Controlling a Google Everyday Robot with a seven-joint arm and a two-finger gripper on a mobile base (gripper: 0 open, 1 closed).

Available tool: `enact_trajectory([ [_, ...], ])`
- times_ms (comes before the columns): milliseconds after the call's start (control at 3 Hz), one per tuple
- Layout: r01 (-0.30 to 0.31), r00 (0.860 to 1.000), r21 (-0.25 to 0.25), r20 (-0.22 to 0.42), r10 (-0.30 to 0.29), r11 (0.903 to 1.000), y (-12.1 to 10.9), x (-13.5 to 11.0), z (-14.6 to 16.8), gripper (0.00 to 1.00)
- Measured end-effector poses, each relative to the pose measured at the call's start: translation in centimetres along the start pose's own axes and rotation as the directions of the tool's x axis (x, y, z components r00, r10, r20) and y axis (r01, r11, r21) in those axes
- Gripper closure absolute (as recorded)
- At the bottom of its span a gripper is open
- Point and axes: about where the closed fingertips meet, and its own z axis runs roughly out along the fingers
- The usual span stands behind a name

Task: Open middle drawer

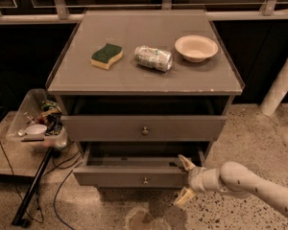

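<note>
The grey cabinet [144,75] shows two drawer fronts with small round knobs. The upper one [105,127] stands slightly out. The middle drawer [115,176] is the lower one and stands pulled out, its dark inside showing above its front. Its knob [145,180] is free. My gripper [185,178] is at the right end of that front with its pale fingers [185,162] spread, one above the front's top edge and one below it. My white arm comes in from the lower right. Below the pulled-out drawer the speckled floor shows.
On the cabinet top lie a green and yellow sponge [106,55], a crushed can [153,58] and a pale bowl [196,47]. A clear bin of clutter [36,123] stands at the left, with a black pole [33,188] and cables on the floor. A white post [281,87] is at the right.
</note>
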Motion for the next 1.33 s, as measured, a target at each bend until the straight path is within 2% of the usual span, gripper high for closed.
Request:
enact_trajectory([
  [333,0.0,1.0,0.0,0.0,0.0,1.0,-0.09,-0.25,-0.24,0.02],
  [1333,0.0,1.0,0.0,0.0,0.0,1.0,-0.35,-0.98,-0.92,0.66],
])
